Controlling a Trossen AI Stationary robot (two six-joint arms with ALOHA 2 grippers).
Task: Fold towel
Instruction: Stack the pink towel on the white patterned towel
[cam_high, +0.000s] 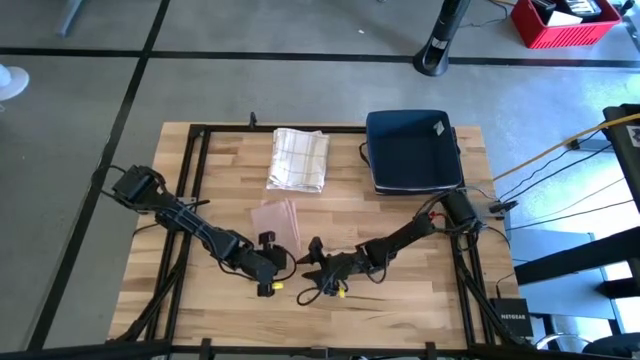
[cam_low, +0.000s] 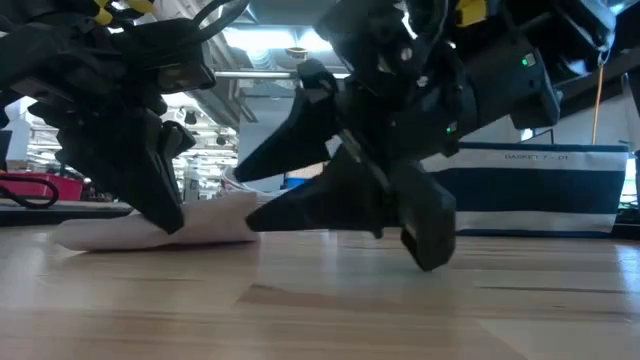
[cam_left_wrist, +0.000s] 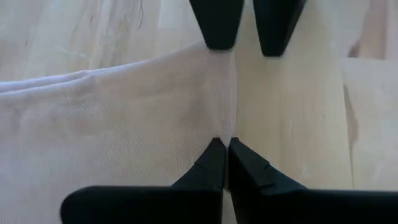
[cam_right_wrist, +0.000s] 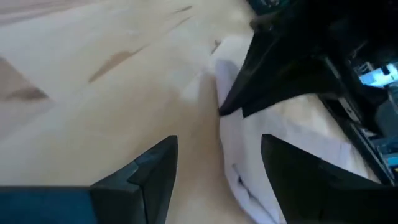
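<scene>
A pale pink towel (cam_high: 277, 220) lies flat on the wooden table, partly folded. It also shows in the left wrist view (cam_left_wrist: 124, 124) and the low view (cam_low: 150, 235). My left gripper (cam_high: 270, 243) is down at the towel's near edge, shut on it (cam_left_wrist: 225, 149). My right gripper (cam_high: 313, 250) is open just right of it. In the right wrist view (cam_right_wrist: 217, 180) its fingers stand on either side of the towel's near right corner (cam_right_wrist: 249, 168), and I see no touch. My left gripper pinches the towel's near edge (cam_left_wrist: 217, 127) between its two fingertips, close to the near right corner. The fingers come from above, slanting from the table's near left. The towel lies on the table, slack; one layer or several, I cannot tell.
A folded checked towel (cam_high: 298, 158) lies at the far middle of the table. A dark blue basket (cam_high: 413, 150) stands at the far right. Bare wood lies along the near edge and at the left.
</scene>
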